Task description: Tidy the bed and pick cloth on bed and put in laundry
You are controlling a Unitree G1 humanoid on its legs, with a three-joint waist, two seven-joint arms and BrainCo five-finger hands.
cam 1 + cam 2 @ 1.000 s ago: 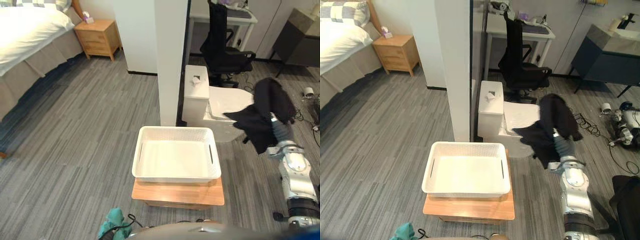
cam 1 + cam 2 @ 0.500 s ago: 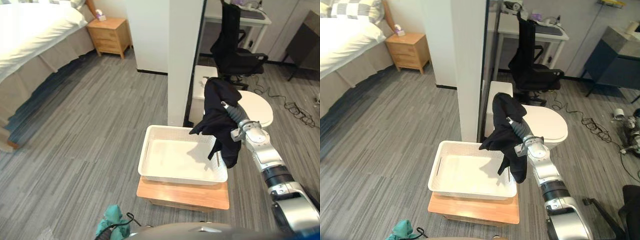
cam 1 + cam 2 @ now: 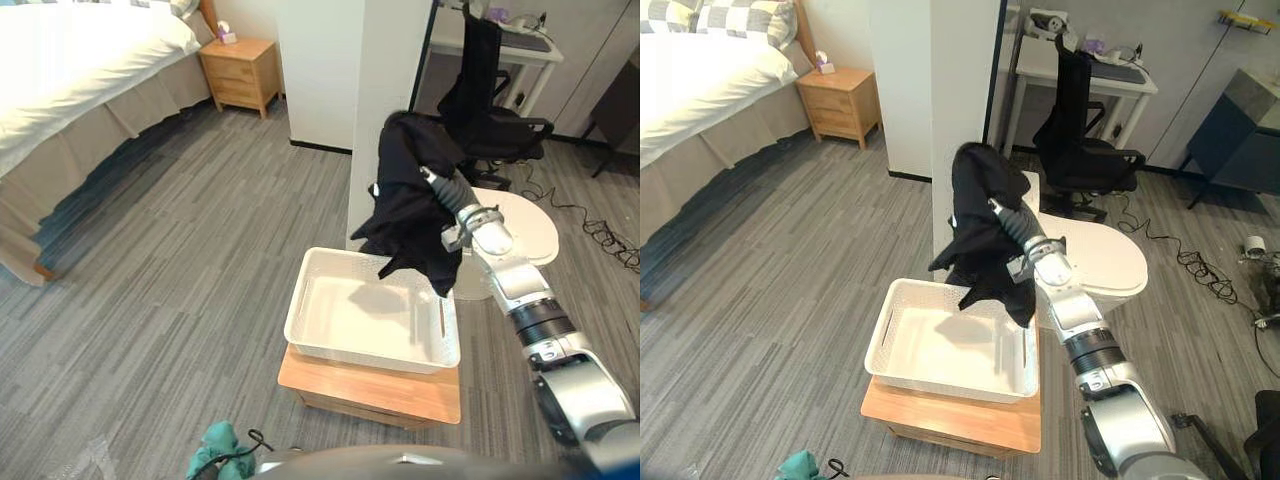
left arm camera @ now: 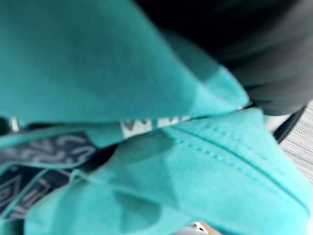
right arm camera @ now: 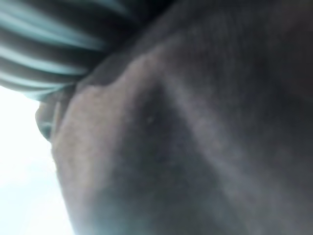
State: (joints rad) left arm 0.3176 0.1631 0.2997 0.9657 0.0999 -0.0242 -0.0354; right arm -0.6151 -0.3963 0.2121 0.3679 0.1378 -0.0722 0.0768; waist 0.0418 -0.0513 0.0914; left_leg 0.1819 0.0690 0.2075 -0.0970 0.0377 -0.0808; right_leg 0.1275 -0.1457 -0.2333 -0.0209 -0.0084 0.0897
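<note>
Since a sec ago your R arm has swung the black cloth [image 3: 412, 205] in from out on the right to over the laundry basket [image 3: 300, 310]. The cam has panned too, so more of the bed [image 3: 70, 90] shows. The basket sits as before on its wooden surface [image 3: 370, 392].

Now the cloth hangs bunched off the R hand [image 3: 445, 190], up in the air over the basket's far right corner. Its lowest tip is by the right rim; can't tell if it touches. Its shadow falls on the basket floor. The R hand is buried in fabric w/ just the ribbed cover showing, so you can't tell its grip.

Writing: the L wrist view shows a teal cloth [image 4: 161, 166] w/ a pale printed strip & dark lettered bands, too blurred to read. In the head views that cloth is just a small bundle at the bottom edge.

The R wrist view has dark fabric right against the lens, beside the ribbed cover. The right eye view adds a desk [image 3: 1090, 72] behind the office chair [image 3: 1080, 150]. Both eyes show the nightstand [image 3: 240, 72] by the bed & the white pillar [image 3: 375, 90] behind the basket.
</note>
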